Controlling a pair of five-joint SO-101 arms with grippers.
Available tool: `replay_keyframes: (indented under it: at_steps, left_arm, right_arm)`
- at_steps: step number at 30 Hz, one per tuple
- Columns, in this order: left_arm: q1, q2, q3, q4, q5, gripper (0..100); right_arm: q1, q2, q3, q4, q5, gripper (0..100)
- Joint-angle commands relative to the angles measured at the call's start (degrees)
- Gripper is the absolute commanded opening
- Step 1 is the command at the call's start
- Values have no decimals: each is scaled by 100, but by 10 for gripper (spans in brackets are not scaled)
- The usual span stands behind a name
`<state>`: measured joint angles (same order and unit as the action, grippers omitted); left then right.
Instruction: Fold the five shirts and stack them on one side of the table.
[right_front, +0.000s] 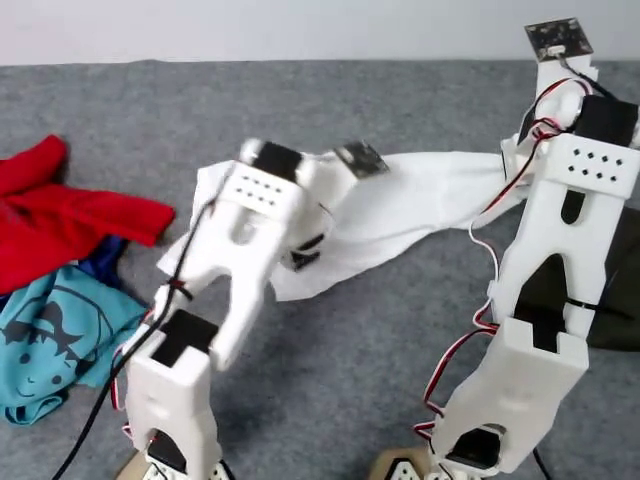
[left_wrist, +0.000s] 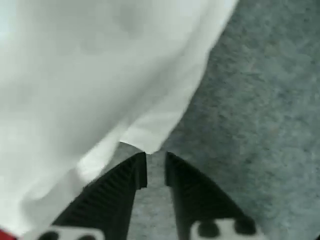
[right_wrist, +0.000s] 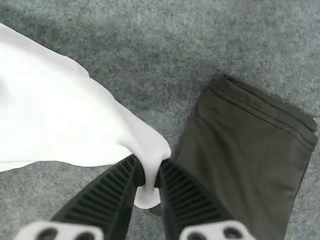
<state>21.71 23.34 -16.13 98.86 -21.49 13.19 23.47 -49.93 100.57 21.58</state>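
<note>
My right gripper (right_wrist: 148, 182) is clamped on a small nub of the white shirt (right_front: 420, 200), just beside the near edge of the dark shirt (right_wrist: 240, 160). From that pinch the cloth fans out and runs away from the dark shirt across the grey table (right_front: 350, 340). Its long axis therefore lies from the dark shirt's side towards the far heap, with the narrow, gathered end pointing at the dark shirt and the broad, rumpled end pointing away from it. My left gripper (left_wrist: 156, 167) is at that broad end, well apart from the dark shirt. Its jaws stand a narrow gap apart with bare table showing between them, and a corner of the white hem sits just off their tips, so I judge it is holding nothing. My main worry is the right-hand pinch: so little fabric sits between the pads that any pull along the shirt's length could tug it free. The left jaws could also close on air, since the hem lies just beyond them rather than between them. If I swing the pinched end sideways, it may drag over the dark shirt and spoil its fold. The red shirt (right_front: 60, 215), the teal shirt (right_front: 50, 330) and the blue shirt (right_front: 105, 255) lie bunched together, farthest from the dark shirt and not yet folded.
</note>
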Motion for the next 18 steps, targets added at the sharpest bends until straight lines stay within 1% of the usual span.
replay_keyframes:
  at_steps: [1, 6, 11, 18]
  left_arm:
    - [132, -132, 110, 70, -9, 137]
    - [-9, 404, 92, -211, -35, 141]
    - [9, 879, 92, -440, -35, 142]
    - [-123, 1292, 84, -826, -44, 142]
  right_arm:
    - [75, -382, -299, 215, 35, 9]
    - [75, -374, -290, 215, 35, 9]
    - [75, -365, -290, 215, 35, 9]
    - [75, -365, -290, 215, 35, 9]
